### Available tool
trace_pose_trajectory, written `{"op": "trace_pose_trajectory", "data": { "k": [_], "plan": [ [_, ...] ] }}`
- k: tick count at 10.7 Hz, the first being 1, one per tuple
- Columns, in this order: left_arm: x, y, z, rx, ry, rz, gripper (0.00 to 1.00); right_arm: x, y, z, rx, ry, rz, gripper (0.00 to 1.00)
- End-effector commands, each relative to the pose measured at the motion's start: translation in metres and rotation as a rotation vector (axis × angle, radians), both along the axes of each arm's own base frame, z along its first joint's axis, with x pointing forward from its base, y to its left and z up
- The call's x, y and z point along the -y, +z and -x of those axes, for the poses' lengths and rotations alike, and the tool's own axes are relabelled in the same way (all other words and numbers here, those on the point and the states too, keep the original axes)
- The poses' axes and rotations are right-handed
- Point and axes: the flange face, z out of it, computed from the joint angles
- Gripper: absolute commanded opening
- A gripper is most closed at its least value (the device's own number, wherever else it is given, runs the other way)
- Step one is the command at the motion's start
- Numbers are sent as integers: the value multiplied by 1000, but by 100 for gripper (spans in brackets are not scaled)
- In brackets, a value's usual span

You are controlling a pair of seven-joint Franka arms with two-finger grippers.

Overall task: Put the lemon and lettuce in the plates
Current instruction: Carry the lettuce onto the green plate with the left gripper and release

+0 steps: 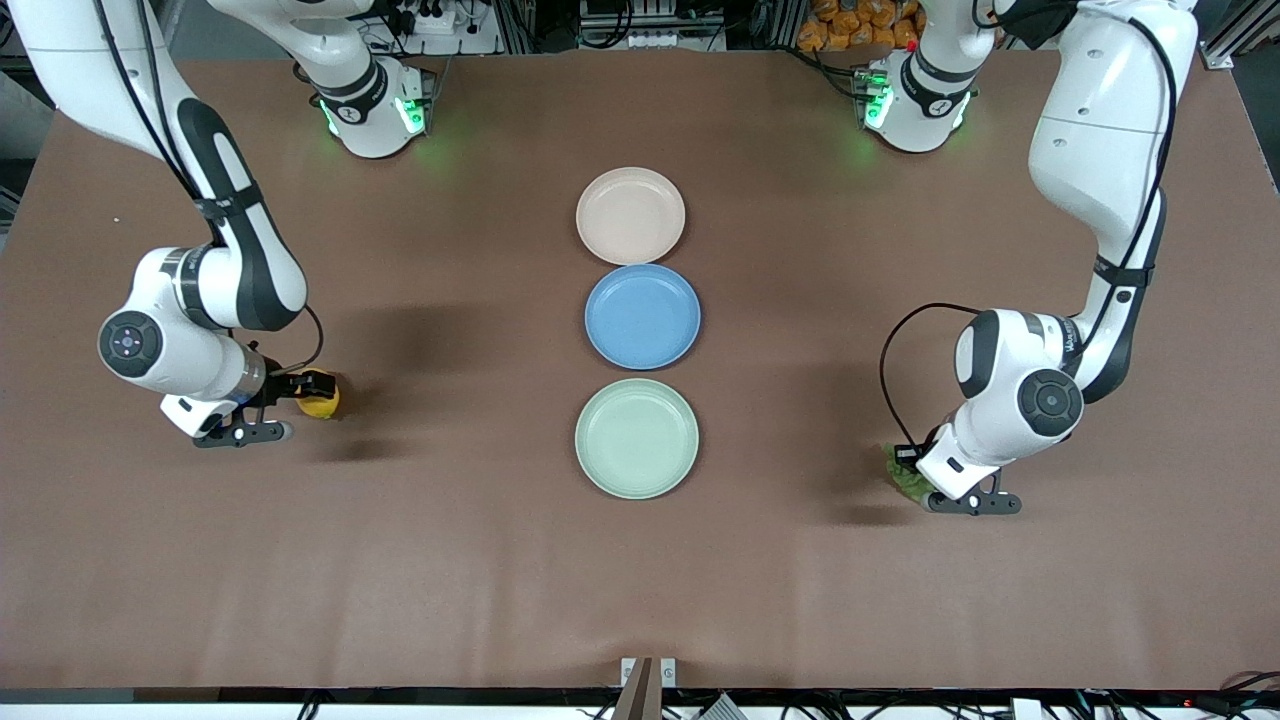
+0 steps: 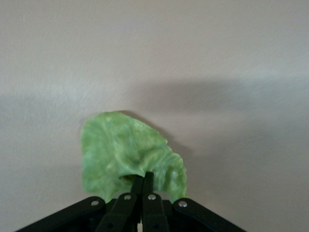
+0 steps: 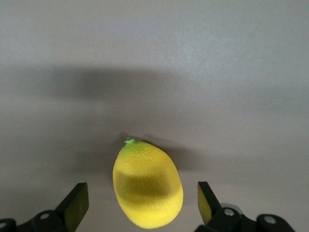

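The lemon point(image 1: 322, 405) lies on the brown table toward the right arm's end. My right gripper point(image 1: 313, 390) is low over it, open, with a finger on each side of the lemon point(image 3: 147, 183) and a gap to each in the right wrist view, where the gripper point(image 3: 141, 203) straddles it. The lettuce point(image 1: 903, 480) is at the left arm's end, mostly hidden under the left hand. My left gripper point(image 1: 910, 462) is shut on the leaf's edge; in the left wrist view the gripper point(image 2: 143, 180) pinches the lettuce point(image 2: 120, 145) close to the table. The beige-pink plate point(image 1: 631, 215) and mint green plate point(image 1: 637, 438) are empty.
A blue plate point(image 1: 642, 316) sits between the two plates in a row down the table's middle; the mint green one is nearest the front camera. The table point(image 1: 450, 560) is bare brown around both grippers.
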Motion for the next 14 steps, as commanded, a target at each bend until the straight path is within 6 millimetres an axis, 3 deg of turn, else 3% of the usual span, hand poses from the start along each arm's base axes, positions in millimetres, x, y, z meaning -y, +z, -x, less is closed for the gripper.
{"op": "trace_pose_trajectory", "data": {
  "k": [1, 5, 6, 7, 8, 10, 12, 14],
  "plan": [
    [55, 54, 0, 71, -67, 50, 0, 2, -23, 1, -7, 6, 0, 100],
    [163, 80, 9, 119, -152, 146, 0, 2, -41, 5, -36, 5, -2, 100],
    [194, 79, 9, 153, -173, 171, 0, 3, -44, 5, -34, 5, -2, 75],
    [212, 71, 8, 218, -166, 208, 0, 3, -44, 6, -36, 4, -2, 26],
    [236, 55, 16, 251, -164, 240, 0, 6, -44, 6, -39, -4, -4, 7],
    [287, 43, 38, 273, -112, 293, 0, 6, -41, 7, -46, -10, -5, 3],
    [330, 44, 61, 275, -90, 333, 0, -7, -24, 8, -66, -14, -24, 1],
    [358, 38, 81, 295, -111, 329, 0, -28, -8, 11, -94, -41, -87, 0]
  ]
}}
